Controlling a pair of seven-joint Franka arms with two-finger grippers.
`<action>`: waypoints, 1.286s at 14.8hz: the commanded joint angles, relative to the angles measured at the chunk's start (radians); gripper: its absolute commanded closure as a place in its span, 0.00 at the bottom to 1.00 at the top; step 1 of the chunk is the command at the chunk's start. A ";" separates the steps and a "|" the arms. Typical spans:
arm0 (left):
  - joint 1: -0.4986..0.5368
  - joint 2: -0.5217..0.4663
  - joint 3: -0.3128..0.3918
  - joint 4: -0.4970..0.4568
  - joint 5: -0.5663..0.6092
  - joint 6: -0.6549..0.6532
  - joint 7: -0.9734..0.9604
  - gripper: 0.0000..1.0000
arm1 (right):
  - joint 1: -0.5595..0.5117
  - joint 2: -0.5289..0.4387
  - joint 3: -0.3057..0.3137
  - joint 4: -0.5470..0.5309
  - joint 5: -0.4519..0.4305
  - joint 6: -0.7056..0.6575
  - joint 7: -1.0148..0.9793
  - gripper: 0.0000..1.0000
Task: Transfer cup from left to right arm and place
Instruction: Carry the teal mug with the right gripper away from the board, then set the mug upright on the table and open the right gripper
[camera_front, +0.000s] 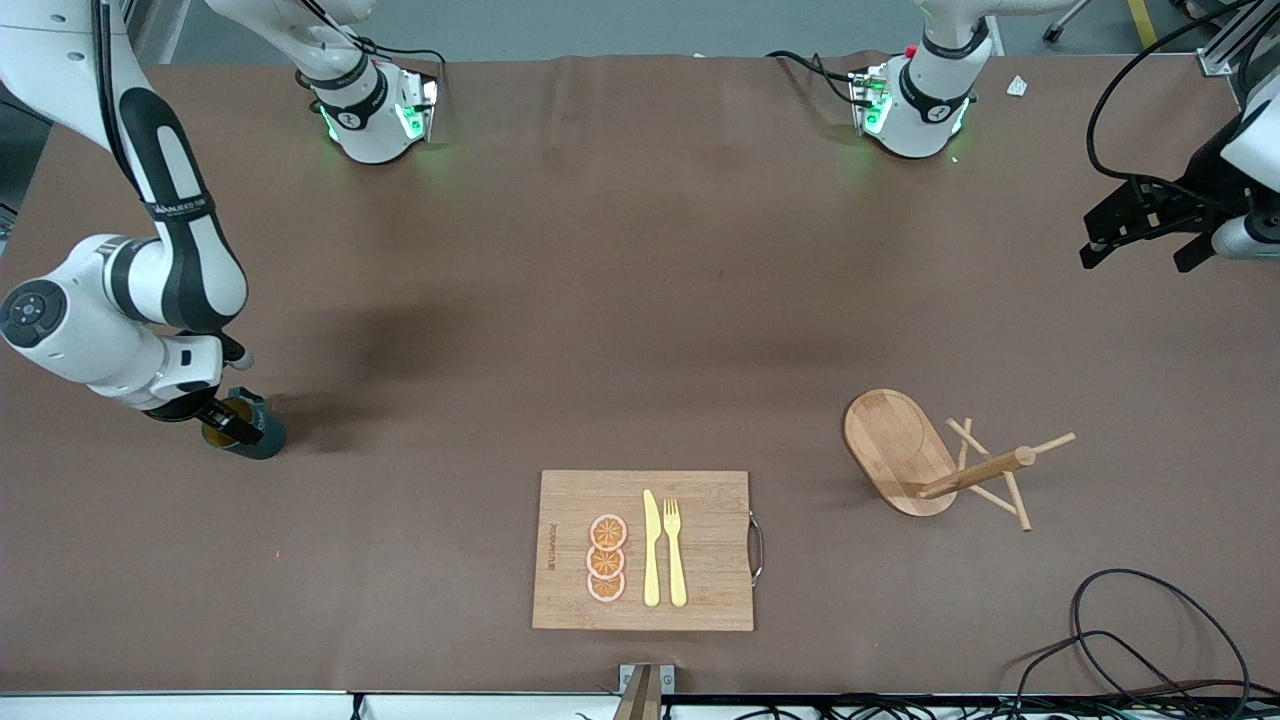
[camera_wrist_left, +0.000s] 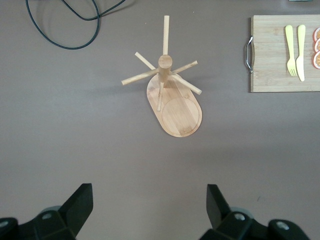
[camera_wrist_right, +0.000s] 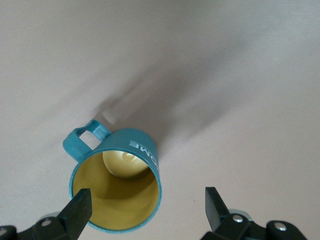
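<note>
The cup (camera_front: 258, 432) is a dark teal mug with a yellow inside. It sits on the brown table at the right arm's end. In the right wrist view the cup (camera_wrist_right: 117, 192) shows its open mouth and side handle. My right gripper (camera_front: 228, 420) is open just above the cup. In its wrist view the right gripper (camera_wrist_right: 147, 199) has one finger (camera_wrist_right: 79, 207) over the rim and the other finger (camera_wrist_right: 214, 204) beside the cup over bare table. My left gripper (camera_front: 1140, 250) is open and empty, held high over the left arm's end of the table, and also shows in its wrist view (camera_wrist_left: 150, 197).
A wooden mug tree (camera_front: 925, 460) on an oval base stands toward the left arm's end, and shows in the left wrist view (camera_wrist_left: 170, 95). A cutting board (camera_front: 700, 590) holds orange slices, a yellow knife and a fork. Black cables (camera_front: 1130, 640) lie at the near corner.
</note>
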 joint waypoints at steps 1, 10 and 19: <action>0.002 0.012 0.000 0.023 0.010 -0.002 0.010 0.00 | 0.013 -0.044 0.002 -0.017 0.042 -0.034 0.029 0.00; 0.001 0.012 0.000 0.020 0.036 0.023 0.002 0.00 | 0.123 -0.087 0.000 0.011 0.036 -0.134 0.835 0.00; -0.001 0.013 -0.001 0.023 0.038 0.023 0.003 0.00 | 0.193 -0.152 0.002 0.015 0.031 -0.229 1.829 0.00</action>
